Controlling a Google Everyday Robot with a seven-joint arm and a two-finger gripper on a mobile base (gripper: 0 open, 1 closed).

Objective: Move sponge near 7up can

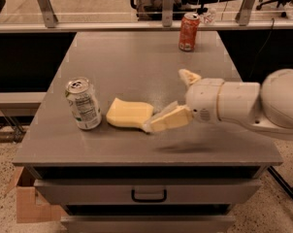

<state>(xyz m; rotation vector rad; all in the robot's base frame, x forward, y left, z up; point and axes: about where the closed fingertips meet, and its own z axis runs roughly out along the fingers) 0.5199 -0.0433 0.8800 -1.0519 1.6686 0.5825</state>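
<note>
1. Grey tabletop [137, 57]: at my left the 7up can [82, 103] stands upright.
2. Just beside it the sponge [129, 113] lies flat, nothing between them.
3. My tool [166, 100] hangs at the sponge's right end, fingers spread, grasping nothing.
4. A red can [188, 31] stands well back.

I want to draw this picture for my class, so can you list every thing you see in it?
7up can: one, white and green, silver top, upright at the table's front left.
sponge: one, pale yellow, lying flat just right of the 7up can.
red can: one, red-orange, upright near the table's far edge.
table: one, grey.
cardboard box: one, brown, on the floor, lower left.
arm: one, white, reaching in from the right.
hand: one, cream fingers open, just right of the sponge, holding nothing.
</note>
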